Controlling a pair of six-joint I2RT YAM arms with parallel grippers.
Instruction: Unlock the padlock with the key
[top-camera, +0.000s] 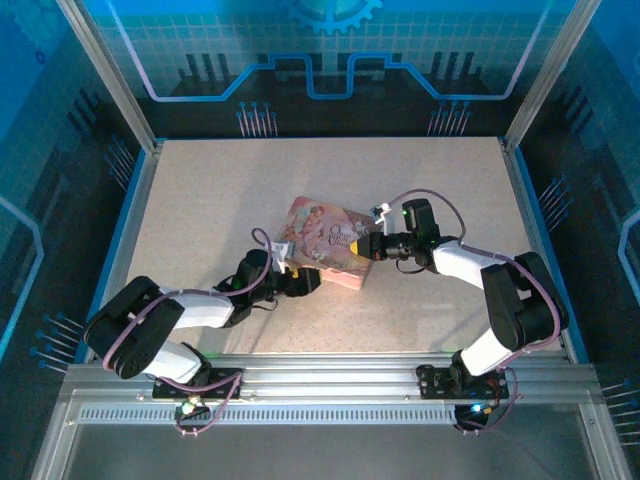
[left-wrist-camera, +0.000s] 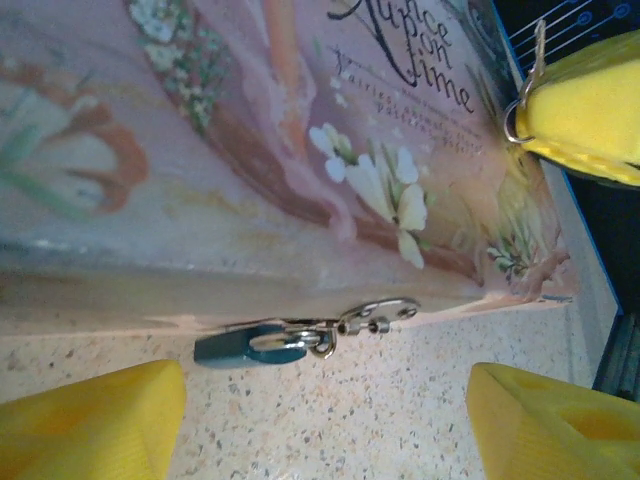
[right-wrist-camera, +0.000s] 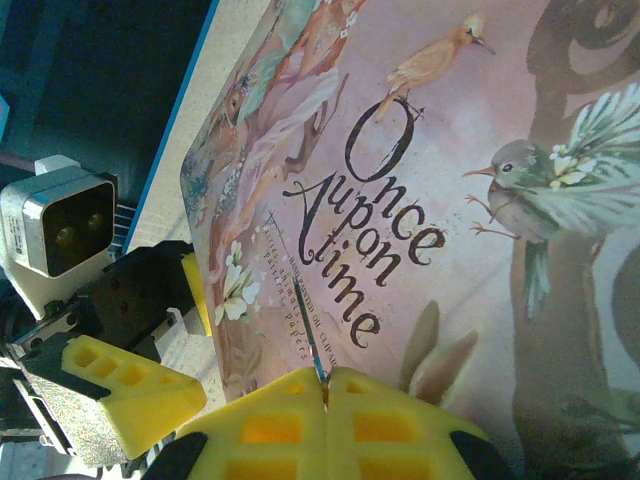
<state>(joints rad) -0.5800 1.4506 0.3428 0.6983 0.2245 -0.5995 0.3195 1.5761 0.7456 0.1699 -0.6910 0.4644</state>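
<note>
- My left gripper (left-wrist-camera: 325, 390) is spread wide and holds nothing. Its two yellow fingers (left-wrist-camera: 90, 425) flank a bare stretch of speckled table (left-wrist-camera: 400, 420).
- The padlock (left-wrist-camera: 238, 346) is above that table, against the side of the pink tin (left-wrist-camera: 250, 150). It hangs from a silvery hasp (left-wrist-camera: 375, 312) on the side wall. It sits ahead of the gap between my left fingers, and neither finger touches it.
- My right gripper (right-wrist-camera: 325, 385) is closed, its pads pinching the key (right-wrist-camera: 312, 340). The key is a thin blade seen edge-on, jutting out over the tin's lid beside the printed lettering.
- In the top view the tin sits askew at mid-table. My left gripper is at its near edge and my right gripper at its right edge.
- Open tabletop runs from the tin's far and left sides out to the raised border (top-camera: 137, 215).
</note>
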